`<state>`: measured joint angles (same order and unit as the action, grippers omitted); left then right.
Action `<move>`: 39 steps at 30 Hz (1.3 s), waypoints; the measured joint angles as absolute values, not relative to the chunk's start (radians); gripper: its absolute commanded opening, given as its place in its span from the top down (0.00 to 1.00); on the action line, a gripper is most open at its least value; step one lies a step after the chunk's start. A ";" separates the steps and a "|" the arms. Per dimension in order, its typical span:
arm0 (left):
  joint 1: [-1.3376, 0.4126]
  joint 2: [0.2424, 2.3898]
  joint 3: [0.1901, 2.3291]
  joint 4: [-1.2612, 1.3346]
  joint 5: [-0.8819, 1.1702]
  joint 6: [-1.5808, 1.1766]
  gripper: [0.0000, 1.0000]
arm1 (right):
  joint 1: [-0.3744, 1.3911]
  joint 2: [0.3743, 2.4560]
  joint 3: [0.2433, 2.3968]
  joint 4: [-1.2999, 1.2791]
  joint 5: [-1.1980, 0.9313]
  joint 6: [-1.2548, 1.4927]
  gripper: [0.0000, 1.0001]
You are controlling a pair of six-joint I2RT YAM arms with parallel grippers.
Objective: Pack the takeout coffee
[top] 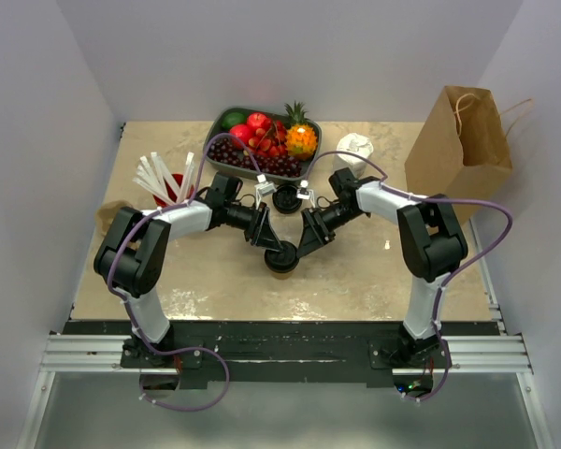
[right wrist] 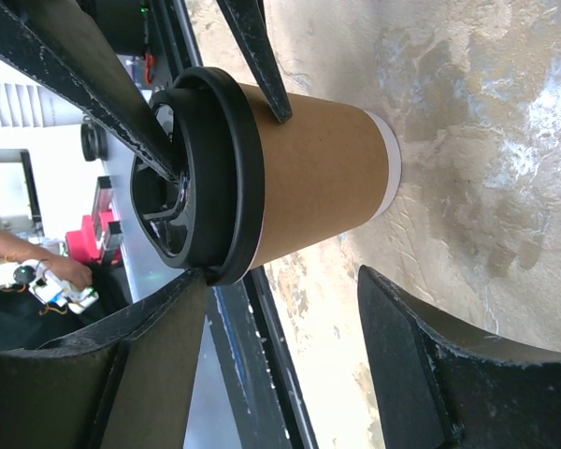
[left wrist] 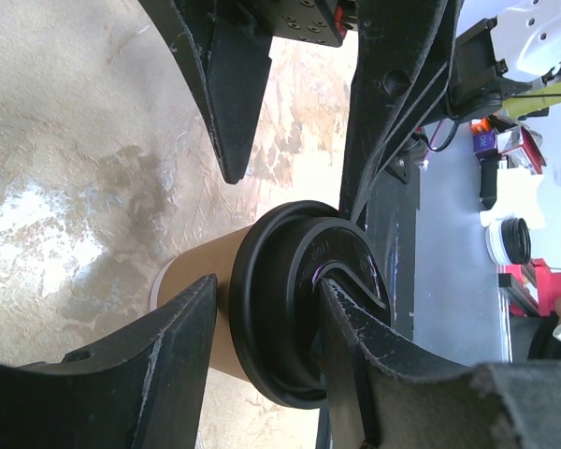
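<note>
Left claw (left wrist: 262,346) grips takeout coffee (right wrist: 309,178) lid; right claw (right wrist: 290,318) straddles cup (no contact)

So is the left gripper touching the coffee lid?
Touching. In the left wrist view, one finger of the left gripper presses against the top of the takeout coffee lid.

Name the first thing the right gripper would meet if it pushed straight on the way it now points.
Most likely the takeout coffee: the right gripper points at it, the lidded cup between its open fingers. The left gripper is beyond; depth is uncertain.
</note>
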<state>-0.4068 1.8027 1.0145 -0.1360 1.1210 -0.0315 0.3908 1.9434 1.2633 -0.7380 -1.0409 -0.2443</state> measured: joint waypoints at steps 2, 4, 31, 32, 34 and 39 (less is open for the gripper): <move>-0.407 1.803 1.009 -0.125 1.123 -0.034 0.50 | 0.396 1.938 1.264 -0.742 -1.027 -0.242 0.36; -0.407 1.804 1.004 -0.113 1.126 -0.041 0.50 | 0.400 1.934 1.265 -0.744 -1.012 -0.237 0.37; -0.399 1.841 0.998 -0.060 1.178 -0.069 0.51 | 0.421 1.930 1.287 -0.799 -0.928 -0.167 0.41; -0.399 1.842 0.998 -0.060 1.178 -0.070 0.51 | 0.422 1.930 1.287 -0.800 -0.923 -0.163 0.41; -0.399 1.842 0.998 -0.060 1.178 -0.070 0.51 | 0.427 1.930 1.290 -0.805 -0.909 -0.157 0.41; -0.400 1.846 0.998 -0.054 1.176 -0.076 0.51 | 0.450 1.929 1.287 -0.813 -0.873 -0.153 0.41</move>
